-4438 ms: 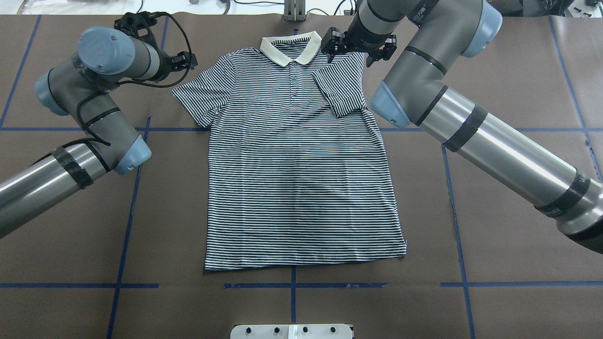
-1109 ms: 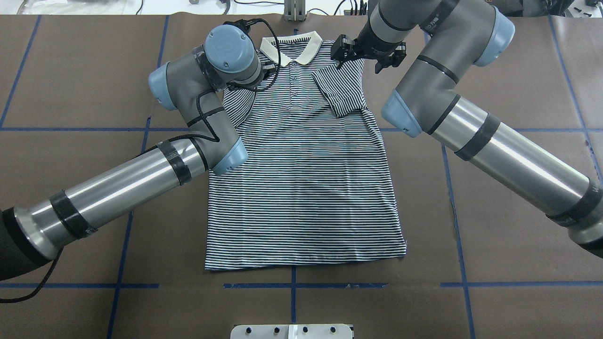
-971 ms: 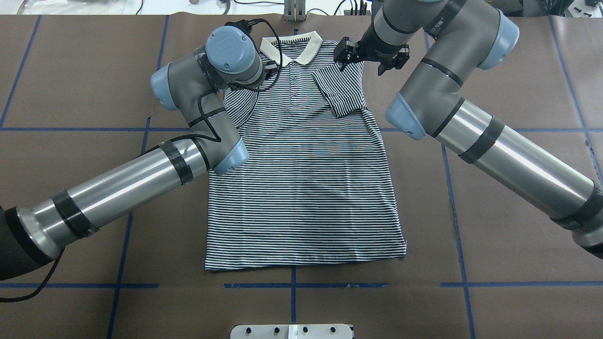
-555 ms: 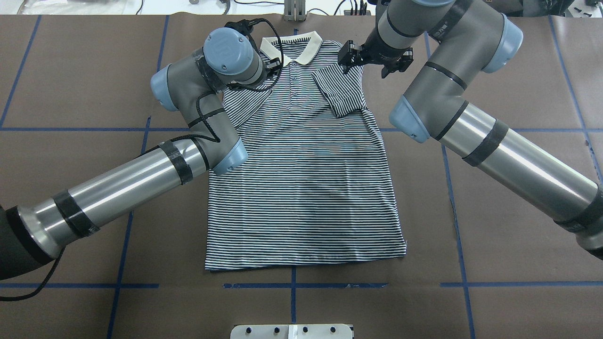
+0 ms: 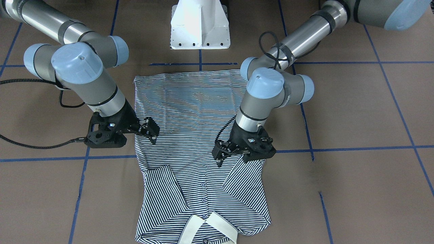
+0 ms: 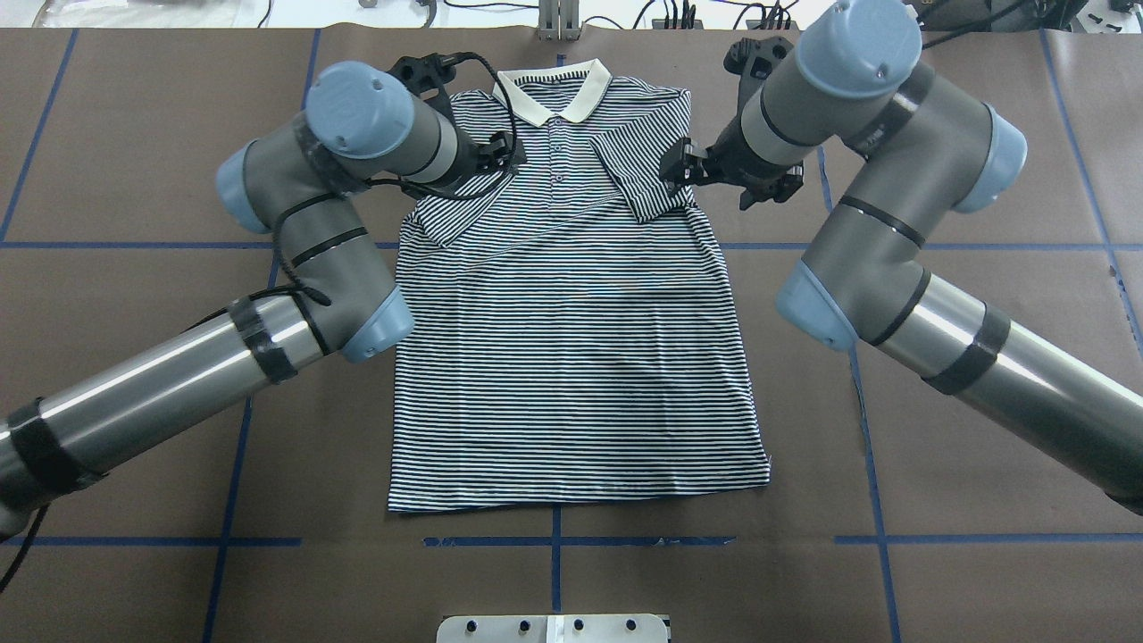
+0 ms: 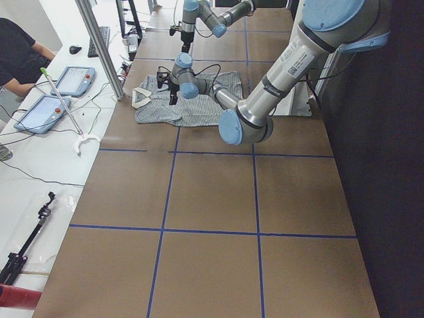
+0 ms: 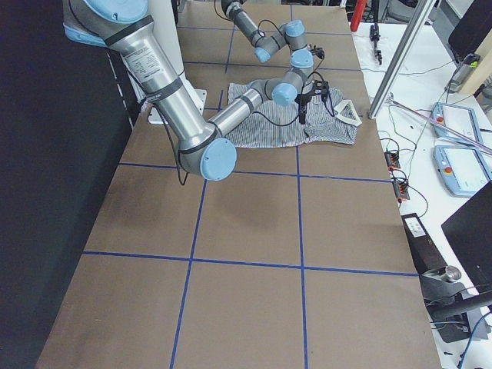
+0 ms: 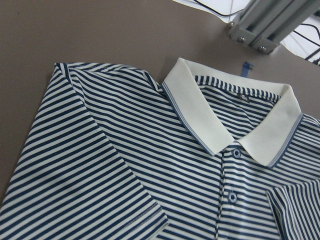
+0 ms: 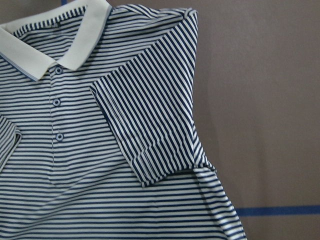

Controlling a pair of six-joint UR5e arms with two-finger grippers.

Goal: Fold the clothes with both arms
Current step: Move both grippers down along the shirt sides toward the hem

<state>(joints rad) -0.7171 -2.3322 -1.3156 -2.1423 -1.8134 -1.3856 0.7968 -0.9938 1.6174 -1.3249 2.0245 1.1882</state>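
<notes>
The polo shirt [image 6: 571,357] lies flat on the table [image 6: 982,134], midway between its left and right edges. Its collar [image 6: 554,89] is at the far edge and its hem is toward the pedestal base [image 6: 554,628] at the near edge. Both sleeves lie folded inward on the chest. The left gripper [image 5: 242,153] is over the left sleeve [image 6: 446,210]. The right gripper [image 6: 725,179] is at the shirt's right edge, just beside the right sleeve [image 6: 638,174].
</notes>
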